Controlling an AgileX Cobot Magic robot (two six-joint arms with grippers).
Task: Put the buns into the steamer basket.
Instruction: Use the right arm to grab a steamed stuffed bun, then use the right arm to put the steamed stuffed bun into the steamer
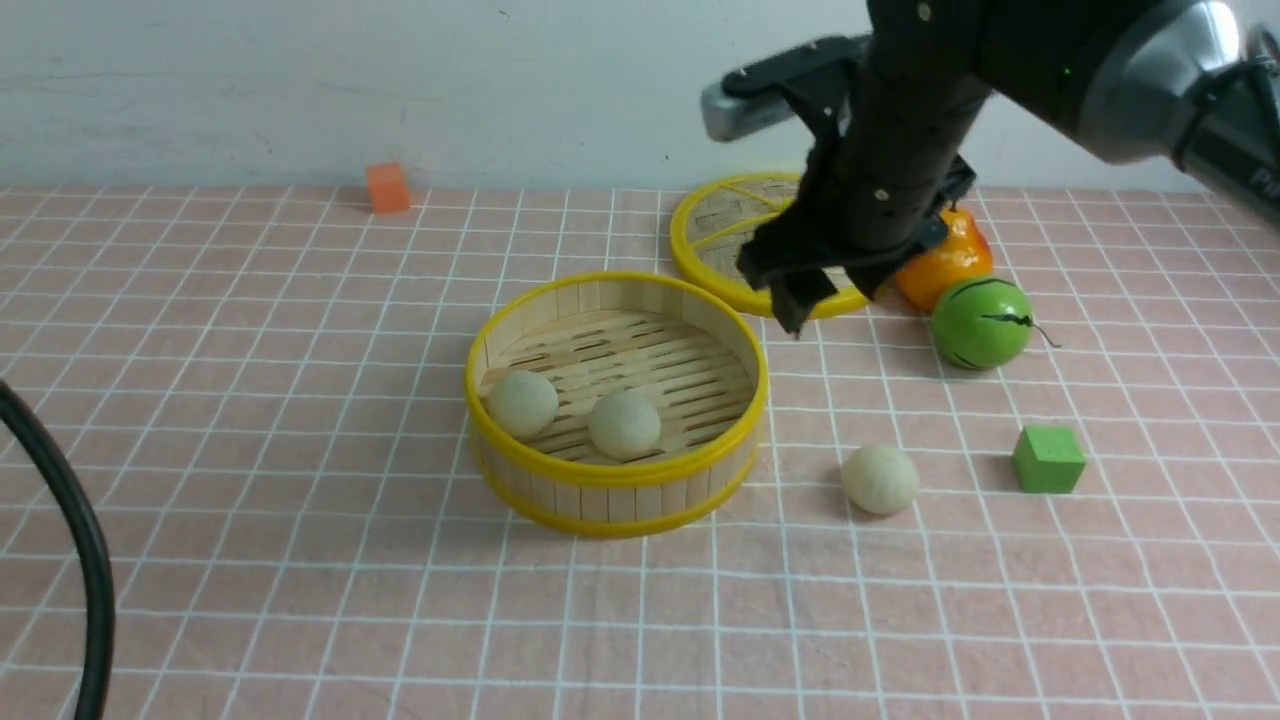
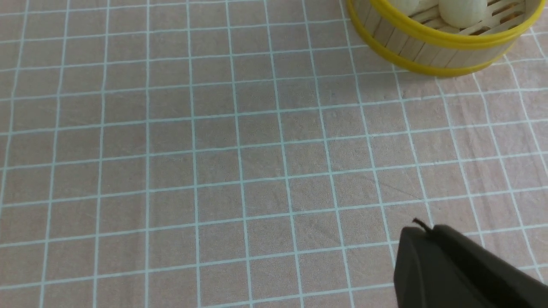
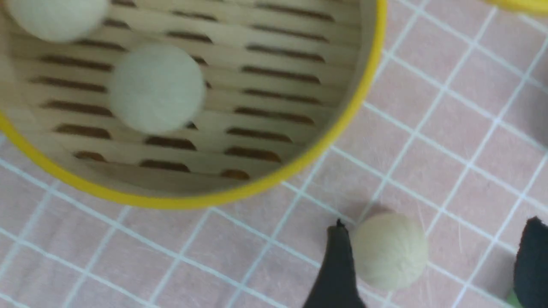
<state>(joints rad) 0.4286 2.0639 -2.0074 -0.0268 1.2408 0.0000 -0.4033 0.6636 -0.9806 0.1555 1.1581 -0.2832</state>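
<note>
The steamer basket [image 1: 612,500] stands mid-table with two buns [image 1: 522,403] [image 1: 624,423] on its slatted floor. A third bun [image 1: 879,479] lies on the cloth to the basket's right. My right gripper [image 1: 825,292] hangs open in the air behind the basket's right side, in front of the lid, holding nothing. In the right wrist view the loose bun [image 3: 389,250] shows far below, between the spread fingers of this gripper [image 3: 434,226], beside the basket [image 3: 368,85]. My left gripper [image 2: 421,230] is shut and empty over bare cloth, short of the basket [image 2: 432,47].
A flat woven lid [image 1: 715,225] lies behind the basket. An orange fruit [image 1: 955,260] and a green striped fruit [image 1: 982,322] sit right of it. A green cube [image 1: 1047,459] is near the loose bun, an orange cube [image 1: 387,187] at the back, a black cable [image 1: 70,520] at left.
</note>
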